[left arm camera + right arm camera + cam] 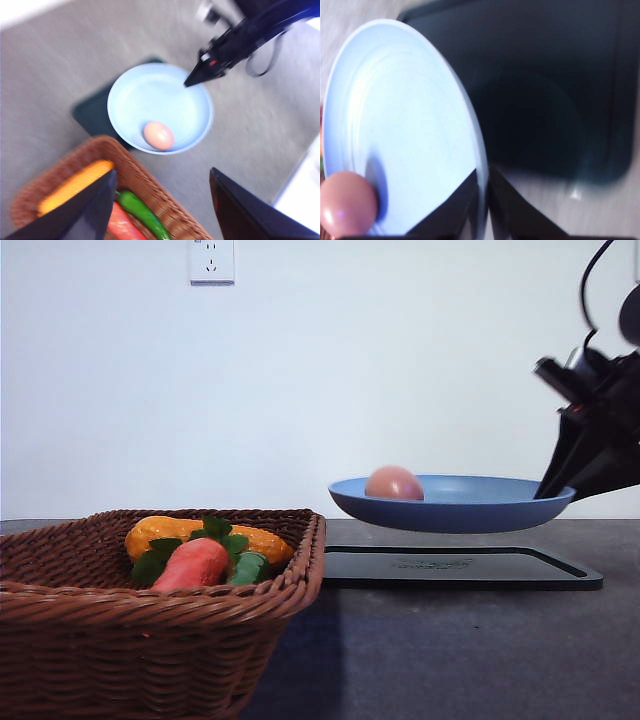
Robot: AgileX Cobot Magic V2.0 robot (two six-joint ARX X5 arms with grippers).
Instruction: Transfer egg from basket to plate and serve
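The blue plate point(470, 505) hangs in the air above the black tray, held level by its right rim. My right gripper point(556, 490) is shut on that rim; in the right wrist view its fingers point(470, 200) pinch the plate's edge point(420, 115). The pinkish egg point(394, 483) lies inside the plate near its left side, also seen as egg point(159, 135) and egg point(347, 202). The wicker basket point(150, 635) stands at the front left. My left gripper point(162, 200) hovers open high above the basket point(145, 182), with nothing between its fingers.
A flat black tray point(460, 568) lies on the dark table under the plate. The basket holds a carrot toy point(192, 562), a yellow corn-like toy point(160, 530) and a green pepper point(140, 210). A white wall with a socket point(211, 260) stands behind.
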